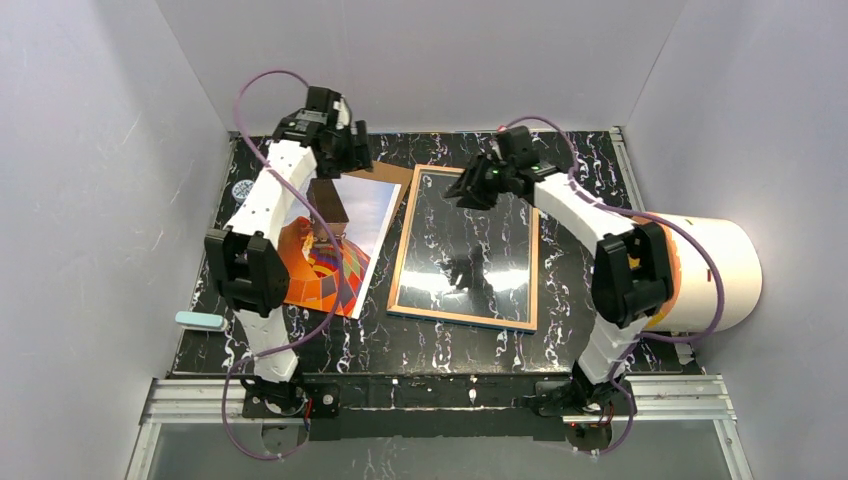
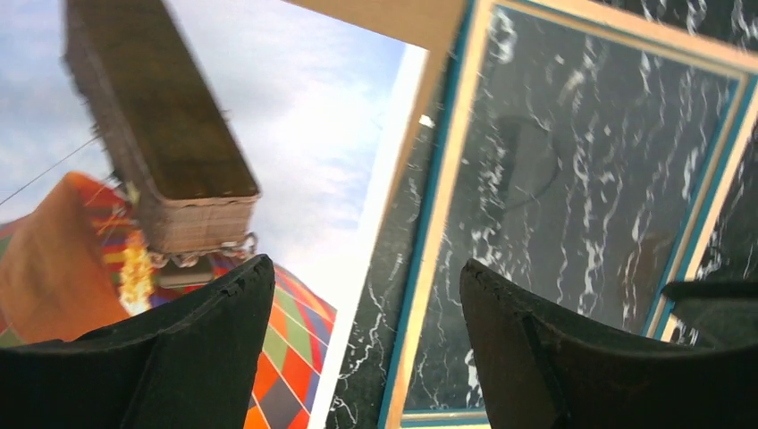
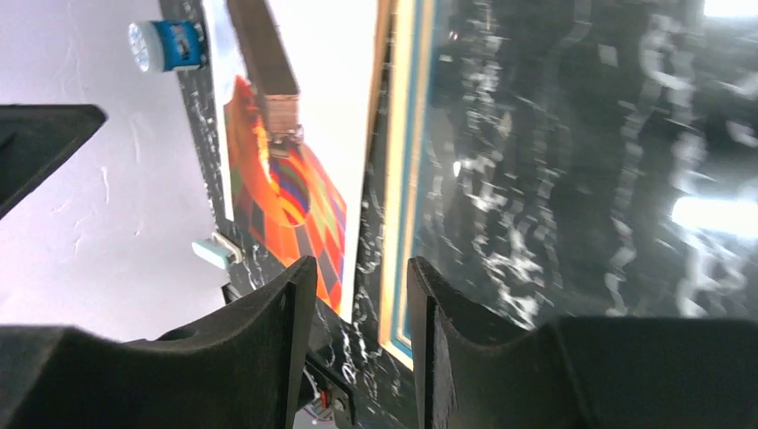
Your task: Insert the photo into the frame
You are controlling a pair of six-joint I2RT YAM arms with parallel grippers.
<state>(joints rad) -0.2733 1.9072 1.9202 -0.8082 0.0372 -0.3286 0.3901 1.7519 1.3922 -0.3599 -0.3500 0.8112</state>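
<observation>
The photo (image 1: 345,245), an orange-red balloon with a brown basket, lies flat at the left of the table, on a brown backing board (image 1: 390,172). The frame (image 1: 404,240) lies flat just right of it, wood-coloured edge up, glass showing the marble table. My left gripper (image 1: 352,152) is open and empty above the photo's far edge; its view shows the photo (image 2: 304,134) and the frame's rim (image 2: 438,223) between the fingers (image 2: 366,277). My right gripper (image 1: 467,190) hovers over the frame's far left corner, jaws slightly apart and empty (image 3: 362,277), with the photo (image 3: 304,179) and the frame (image 3: 402,179) below.
A small blue and white round object (image 1: 243,190) sits at the table's left edge. A pale teal block (image 1: 200,320) lies at the near left corner. A large white roll (image 1: 720,270) lies at the right beside my right arm. Walls enclose the table.
</observation>
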